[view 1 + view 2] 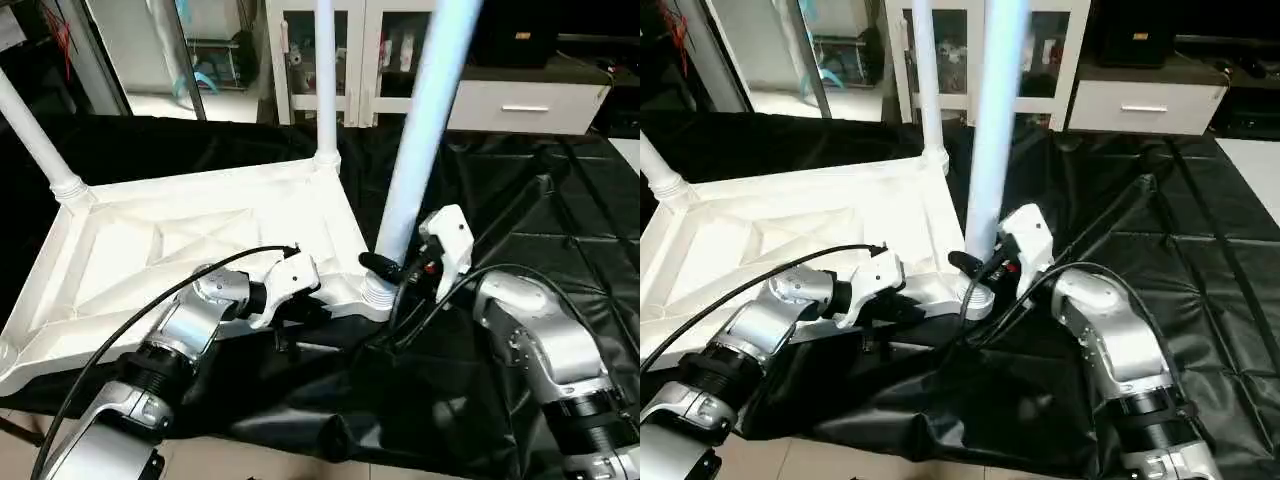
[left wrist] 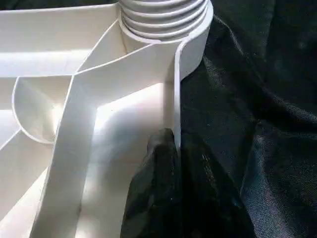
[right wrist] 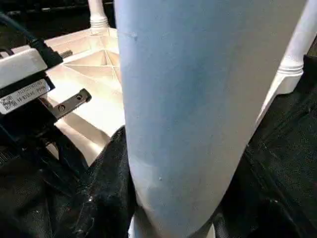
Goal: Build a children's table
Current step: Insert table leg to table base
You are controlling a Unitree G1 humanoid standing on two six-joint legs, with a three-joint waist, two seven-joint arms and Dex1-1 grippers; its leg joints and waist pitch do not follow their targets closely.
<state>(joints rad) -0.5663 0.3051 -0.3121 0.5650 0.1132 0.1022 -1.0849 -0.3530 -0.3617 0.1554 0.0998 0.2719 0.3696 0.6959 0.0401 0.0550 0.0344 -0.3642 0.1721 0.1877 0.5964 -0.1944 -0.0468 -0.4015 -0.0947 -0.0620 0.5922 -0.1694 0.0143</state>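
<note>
Silver right gripper (image 1: pixel 388 266) clamps fingers on third tapered white tube leg (image 1: pixel 428 130), seated in its socket; left gripper (image 1: pixel 300 300) pinches white ribbed plastic tabletop (image 1: pixel 170 250) rim. Fourth leg remains.

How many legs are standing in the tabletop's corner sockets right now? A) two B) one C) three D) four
C: three legs stand upright in the upturned tabletop: one at the far left corner, one at the far corner, and the near one at the right gripper; the socket at the near left corner shows no leg.
</note>
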